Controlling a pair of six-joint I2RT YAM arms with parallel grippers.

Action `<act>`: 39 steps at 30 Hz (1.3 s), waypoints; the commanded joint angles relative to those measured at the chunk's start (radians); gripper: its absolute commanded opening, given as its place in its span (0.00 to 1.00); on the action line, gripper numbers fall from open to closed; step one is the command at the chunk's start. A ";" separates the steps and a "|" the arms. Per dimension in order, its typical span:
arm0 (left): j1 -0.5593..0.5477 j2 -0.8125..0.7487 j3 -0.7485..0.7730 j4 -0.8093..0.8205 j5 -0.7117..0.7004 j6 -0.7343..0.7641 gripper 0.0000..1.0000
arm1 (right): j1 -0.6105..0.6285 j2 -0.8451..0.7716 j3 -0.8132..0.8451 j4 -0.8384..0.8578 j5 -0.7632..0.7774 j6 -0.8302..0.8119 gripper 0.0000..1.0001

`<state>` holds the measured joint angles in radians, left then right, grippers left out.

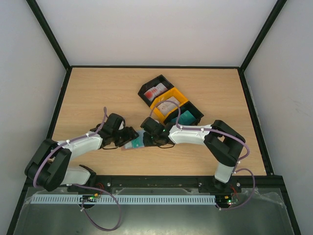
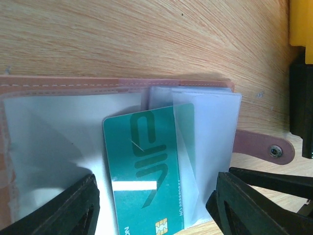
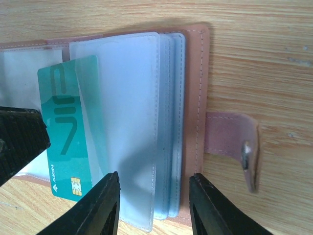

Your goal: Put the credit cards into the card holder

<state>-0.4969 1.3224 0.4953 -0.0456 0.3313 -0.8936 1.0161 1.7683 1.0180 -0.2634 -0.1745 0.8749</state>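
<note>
Mid-insertion, the teal card (image 2: 146,171) sat partway in a pocket (image 2: 210,147) of the open card holder (image 3: 195,98) on the desk (image 2: 146,39). The left gripper (image 2: 152,200) straddled it, jaws apart. Whether the right gripper (image 3: 154,196) gripped anything was unclear. Next would likely be a straight push home.

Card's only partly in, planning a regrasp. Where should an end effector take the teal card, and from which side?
Probably the chip end of the teal card: it sticks out bare past the edge of the card holder. Come from that end; one long edge is already tucked under a clear pocket, and the card lies flat.
</note>
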 commanded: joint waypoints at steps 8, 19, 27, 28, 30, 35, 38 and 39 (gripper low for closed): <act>-0.035 0.066 0.012 0.035 0.034 0.001 0.51 | 0.006 0.025 0.023 0.026 -0.011 -0.014 0.40; -0.048 0.111 0.037 0.128 0.055 0.009 0.46 | 0.006 0.016 0.019 0.043 0.006 -0.017 0.40; -0.058 0.137 0.056 0.177 0.093 0.019 0.42 | 0.007 0.008 0.019 0.039 0.018 -0.029 0.41; -0.061 0.141 0.059 0.179 0.095 0.020 0.40 | 0.006 0.009 0.020 0.042 0.014 -0.030 0.41; -0.066 0.147 0.065 0.179 0.096 0.022 0.37 | 0.006 0.008 0.019 0.045 0.011 -0.032 0.41; -0.072 0.154 0.071 0.166 0.089 0.031 0.33 | 0.006 0.001 0.019 0.035 0.026 -0.039 0.41; -0.073 0.142 0.076 0.139 0.079 0.042 0.39 | 0.006 -0.010 0.022 0.007 0.064 -0.035 0.41; -0.073 0.134 0.076 0.130 0.076 0.045 0.41 | 0.006 -0.018 0.023 -0.001 0.077 -0.032 0.43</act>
<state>-0.5598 1.4662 0.5446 0.1108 0.4000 -0.8719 1.0161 1.7805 1.0225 -0.2359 -0.1650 0.8513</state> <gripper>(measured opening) 0.378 0.412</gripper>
